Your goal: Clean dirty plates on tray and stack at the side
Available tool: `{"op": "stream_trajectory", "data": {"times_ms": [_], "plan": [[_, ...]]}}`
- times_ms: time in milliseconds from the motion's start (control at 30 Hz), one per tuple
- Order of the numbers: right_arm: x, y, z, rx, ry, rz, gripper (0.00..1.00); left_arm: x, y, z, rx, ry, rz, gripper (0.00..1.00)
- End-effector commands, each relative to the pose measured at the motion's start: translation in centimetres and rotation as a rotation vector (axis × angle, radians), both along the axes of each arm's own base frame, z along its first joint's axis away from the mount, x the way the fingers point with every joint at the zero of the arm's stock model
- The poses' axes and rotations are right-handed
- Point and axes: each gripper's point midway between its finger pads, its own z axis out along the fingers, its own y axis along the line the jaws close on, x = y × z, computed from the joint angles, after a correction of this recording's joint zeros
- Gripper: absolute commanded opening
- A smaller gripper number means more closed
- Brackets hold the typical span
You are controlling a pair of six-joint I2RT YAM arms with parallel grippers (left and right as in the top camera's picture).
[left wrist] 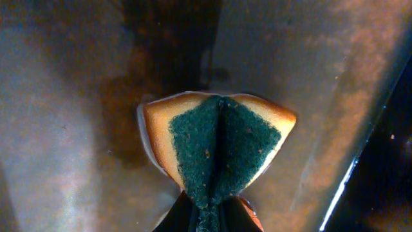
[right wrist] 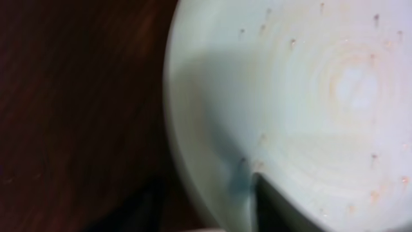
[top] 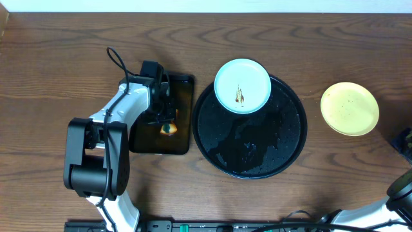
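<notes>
Yellow plate (top: 349, 108), seemingly wiped, sits on the bare wood tabletop (top: 58, 51) at three o'clock of the round tray (top: 257, 145), whose smeared mint-blue plate (top: 242, 86) at twelve o'clock is yet to be cleaned; left gripper (left wrist: 210, 216) pinches the sponge (left wrist: 219, 138), right gripper (top: 403, 144) unreadable.

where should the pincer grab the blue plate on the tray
Probably the rim at its far edge, coming from above and pinching over and under it. The plate is wide and shallow, so only its rim can be pinched, and that edge juts past the rim of the tray, likely leaving a gap beneath.
</notes>
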Motion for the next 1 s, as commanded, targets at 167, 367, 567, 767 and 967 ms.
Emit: {"op": "stream_trajectory", "data": {"times_ms": [167, 367, 567, 767, 967], "plan": [[-0.2, 3.1, -1.4, 0.181, -0.021, 0.015, 0.11, -1.1, 0.0, -0.6, -0.002, 0.041, -0.013, 0.08], [-1.3, 3.7, -1.8, 0.212, 0.013, -0.054, 0.01, -1.1, 0.0, -0.6, -0.002, 0.041, -0.013, 0.08], [-1.0, 4.0, -1.4, 0.226, -0.009, -0.043, 0.01, -1.1, 0.0, -0.6, -0.002, 0.041, -0.013, 0.08], [1.4, 4.4, 2.2, 0.219, -0.143, 0.016, 0.01, -1.1, 0.0, -0.6, -0.002, 0.041, -0.013, 0.08], [3.8, 5.7, 7.0, 0.143, -0.233, 0.103, 0.01, -1.1, 0.0, -0.6, -0.002, 0.041, -0.013, 0.08]]}}
